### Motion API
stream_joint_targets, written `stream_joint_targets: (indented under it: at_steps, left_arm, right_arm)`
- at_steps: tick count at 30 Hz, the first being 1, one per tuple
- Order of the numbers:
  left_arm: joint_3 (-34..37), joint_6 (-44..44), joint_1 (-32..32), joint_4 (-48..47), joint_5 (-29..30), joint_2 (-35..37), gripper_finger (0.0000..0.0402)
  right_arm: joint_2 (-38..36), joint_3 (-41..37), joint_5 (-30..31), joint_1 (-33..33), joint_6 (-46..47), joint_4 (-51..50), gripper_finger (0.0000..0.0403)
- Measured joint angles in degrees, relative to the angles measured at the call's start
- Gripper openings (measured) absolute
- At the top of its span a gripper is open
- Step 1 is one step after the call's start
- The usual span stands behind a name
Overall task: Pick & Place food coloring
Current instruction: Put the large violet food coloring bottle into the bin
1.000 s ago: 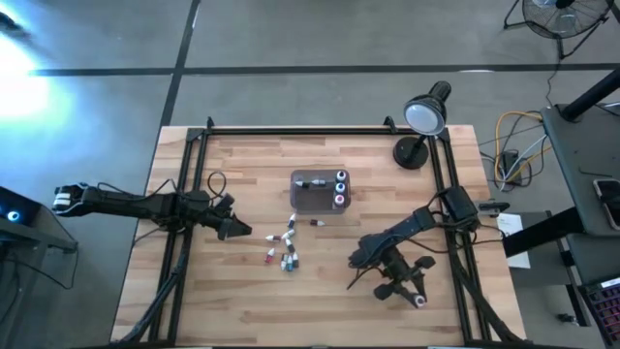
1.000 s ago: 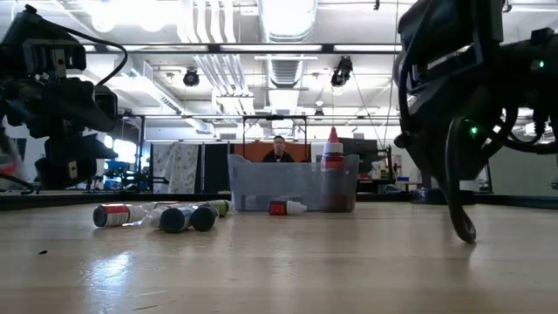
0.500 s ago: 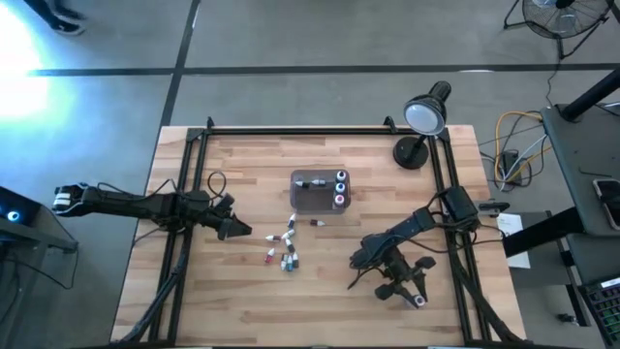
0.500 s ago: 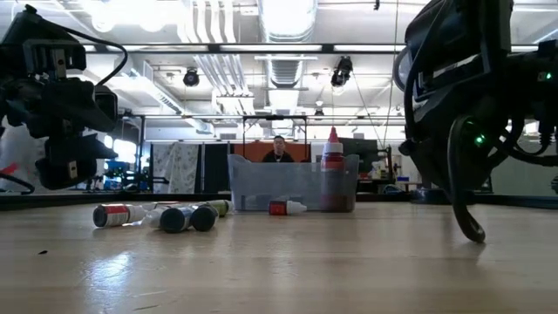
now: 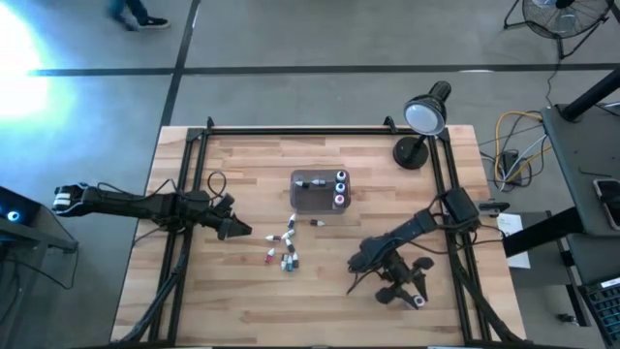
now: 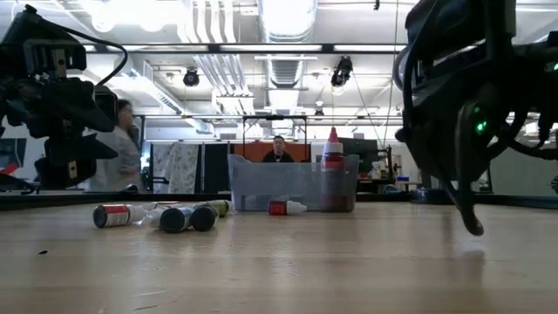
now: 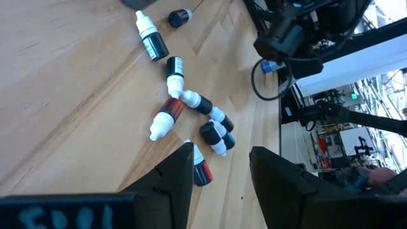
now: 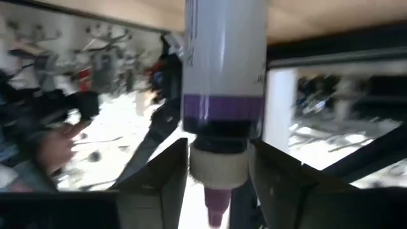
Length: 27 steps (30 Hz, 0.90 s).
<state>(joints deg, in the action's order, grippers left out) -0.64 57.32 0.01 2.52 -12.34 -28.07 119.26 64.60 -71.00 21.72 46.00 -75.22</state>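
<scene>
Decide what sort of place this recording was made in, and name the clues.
Probably a robotics lab or workshop: a wooden table with a black frame and two robot arms stands on a concrete floor, exposed ceiling ducts run overhead, and a floor fan and loose cables sit beside it.

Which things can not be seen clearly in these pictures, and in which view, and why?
- Right gripper, right wrist view: the purple-banded bottle it clamps is cut off by the edge; its label is blurred.
- Tray, high view: the bottles standing inside are too small to count surely.
- Low view: the loose bottles overlap, so some hide others.
- Person, low view: blurred.
</scene>
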Motion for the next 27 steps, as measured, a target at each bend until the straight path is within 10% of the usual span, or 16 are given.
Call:
stream_joint_targets:
  at_steps: [17, 27]
  left_arm:
    - [0.0, -0.3, 0.0, 0.0, 0.0, 0.0, 0.0131]
    - [0.0, -0.9, 0.0, 0.3, 0.0, 0.0, 0.0131]
  right_arm:
    - [-3.6, 11.6, 28.1, 1.0, 7.7, -2.8, 0.0272]
    - [-24.8, 12.9, 55.3, 9.6, 51.3, -0.5, 0.0288]
